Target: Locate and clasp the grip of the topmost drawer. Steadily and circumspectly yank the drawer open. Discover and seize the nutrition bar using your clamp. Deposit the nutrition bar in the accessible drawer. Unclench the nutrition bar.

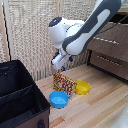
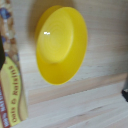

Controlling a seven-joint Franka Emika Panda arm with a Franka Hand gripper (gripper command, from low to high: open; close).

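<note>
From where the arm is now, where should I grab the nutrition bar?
Take the nutrition bar by its top edge, coming from above. It stands upright on the wooden table, thin and flat, with the blue bowl and yellow bowl crowding its base.

Wooden table [image 1: 102, 102] carries nutrition bar [image 1: 64, 83], yellow bowl [image 1: 82, 87], blue bowl [image 1: 59, 99].

The wrist view's edge cuts off the red, yellow and orange patterned nutrition bar packet [image 2: 9, 87], whose print is too blurred to read in full. In the exterior view, the white arm's small two-fingered clamp [image 1: 58, 66] is too small to judge, and the dark brown wooden cabinet [image 1: 111, 50] runs off frame.
</note>
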